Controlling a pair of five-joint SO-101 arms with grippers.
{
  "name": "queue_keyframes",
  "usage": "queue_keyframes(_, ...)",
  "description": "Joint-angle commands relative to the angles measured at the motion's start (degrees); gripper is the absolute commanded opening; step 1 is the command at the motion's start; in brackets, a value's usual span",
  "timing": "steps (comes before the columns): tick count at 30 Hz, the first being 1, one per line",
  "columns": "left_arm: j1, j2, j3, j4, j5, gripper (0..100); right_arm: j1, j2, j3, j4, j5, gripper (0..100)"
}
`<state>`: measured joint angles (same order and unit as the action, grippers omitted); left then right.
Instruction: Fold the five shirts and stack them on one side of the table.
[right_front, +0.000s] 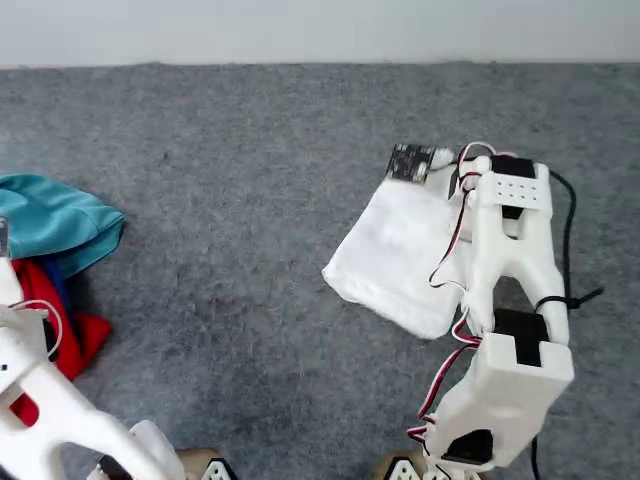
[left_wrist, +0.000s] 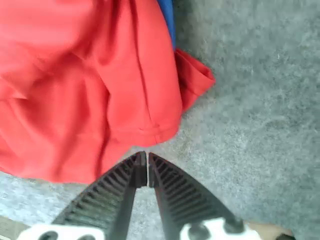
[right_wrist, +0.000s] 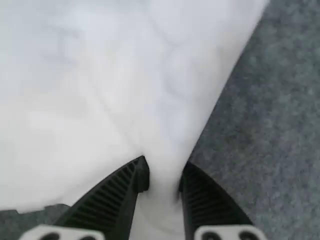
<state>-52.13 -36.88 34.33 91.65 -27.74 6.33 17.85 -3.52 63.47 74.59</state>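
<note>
Right gripper (right_wrist: 161, 179) is pinching white shirt (right_wrist: 100, 90), probably for folding; left gripper (left_wrist: 148, 167) is hovering closed beside red shirt (left_wrist: 85, 85), left edge of desk (right_front: 250, 150).

- The table (right_front: 230, 180) is covered edge to edge in a grey, felt-like cloth
- A white shirt (right_front: 395, 255) lies on it right of the middle, folded to a compact, roughly rectangular packet set at a slant
- At the left edge a heap of shirts rests on the grey cloth: a teal shirt (right_front: 55, 220) bunched at the far side, and a rumpled red shirt (right_front: 85, 335) nearer, its hem flat on the covering
- A strip of a blue shirt (left_wrist: 167, 17) shows beside the red one
</note>
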Motion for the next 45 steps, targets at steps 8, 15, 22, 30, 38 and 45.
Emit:
queue_keyframes(8, -0.2, -1.4, 0.0, -0.2, 0.3, 2, -3.5, -7.6, -5.3, 12.2, -47.4, 29.9)
queue_keyframes(15, -0.2, -1.4, 0.0, -0.2, 0.3, 2, -8.0, -7.9, -5.3, 15.7, -85.2, 30.3)
queue_keyframes(22, -0.2, -1.4, 0.0, -0.2, 0.3, 2, -10.2, -3.6, -5.1, 18.1, -102.2, 41.6)
queue_keyframes(30, -0.4, -1.4, 0.0, -0.1, 0.3, 2, -9.8, 9.1, -5.5, 11.6, -104.6, 46.9)
queue_keyframes(38, -0.4, -1.4, 0.0, -0.2, 0.3, 2, -10.0, 18.5, -6.0, 4.0, -104.2, 16.8)
queue_keyframes(45, -0.4, -1.4, 0.0, -0.2, 0.3, 2, -8.2, 18.0, -7.0, 8.6, -103.9, 2.1)
